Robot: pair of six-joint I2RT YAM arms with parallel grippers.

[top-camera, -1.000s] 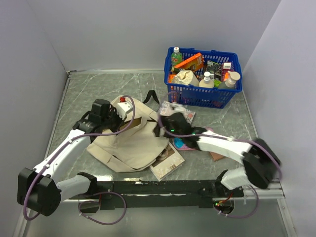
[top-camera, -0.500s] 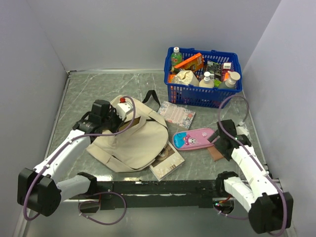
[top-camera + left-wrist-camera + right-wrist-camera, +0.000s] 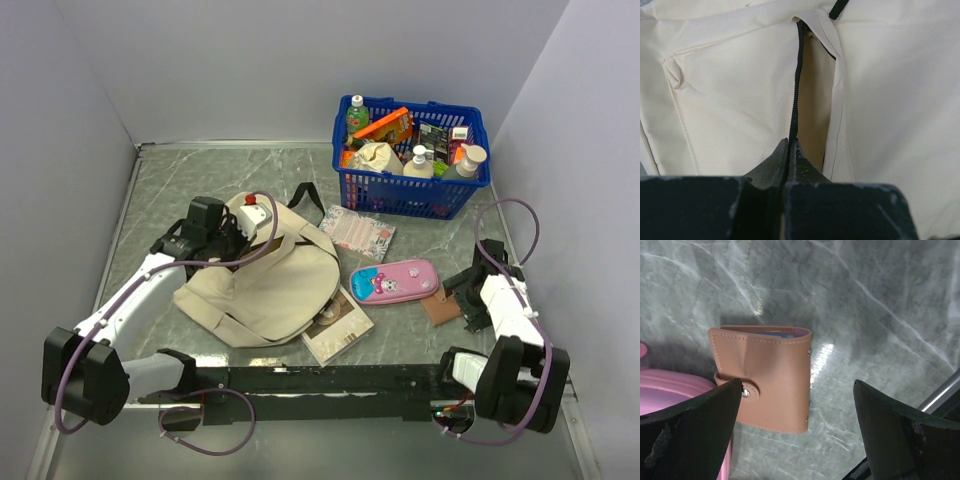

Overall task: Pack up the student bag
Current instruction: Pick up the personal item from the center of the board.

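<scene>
One change I note: right gripper (image 3: 797,390), pulled back rightward, gapes empty over the wallet (image 3: 762,385); left gripper (image 3: 788,150) stays pinched on the zipper (image 3: 795,75) of the student bag (image 3: 270,285).

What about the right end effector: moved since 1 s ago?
Yes: right end effector swung from the student bag rightward past the pink pencil case.

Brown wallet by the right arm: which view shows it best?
Right wrist: the brown wallet fills the centre, its snap strap and stitching clear. Top external shows the wallet small, beside the pink pencil case. Left wrist shows only the student bag.
</scene>
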